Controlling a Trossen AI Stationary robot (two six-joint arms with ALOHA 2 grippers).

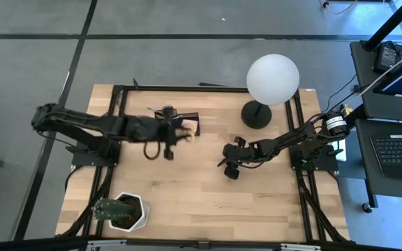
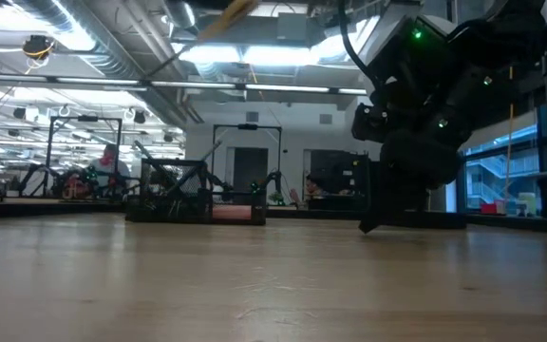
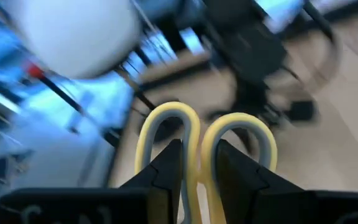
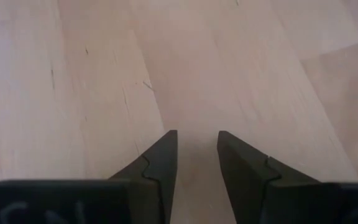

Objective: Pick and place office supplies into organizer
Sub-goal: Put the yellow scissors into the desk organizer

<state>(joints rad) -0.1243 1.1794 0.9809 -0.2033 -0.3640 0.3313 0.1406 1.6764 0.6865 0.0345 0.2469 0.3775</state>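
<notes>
The yellow-handled scissors (image 3: 194, 134) are in my left gripper (image 3: 197, 171), which is shut on them beside the black organizer (image 1: 185, 124) at the table's far middle. Both handle loops stick out past the fingertips toward the white globe lamp. The blades show in the low view, pointing down and left. In the high view a bit of yellow handle (image 1: 190, 137) shows at the organizer's near edge. Something pink (image 1: 185, 125) lies in the organizer. My right gripper (image 4: 197, 155) is open and points down over bare wood, right of centre (image 1: 229, 166). My left gripper pinches the scissors between its two fingers where the two yellow loops meet (image 3: 196, 180). One finger (image 3: 166, 168) lies on the outer side of each inner loop arm. The fingers run along the scissors, and the loops stand free beyond the fingertips.
A white globe lamp (image 1: 273, 79) on a black round base (image 1: 257, 113) stands at the far right. A white hexagonal plant pot (image 1: 125, 211) sits at the near left corner. Bare wood (image 1: 208, 202) spreads over the near middle of the table.
</notes>
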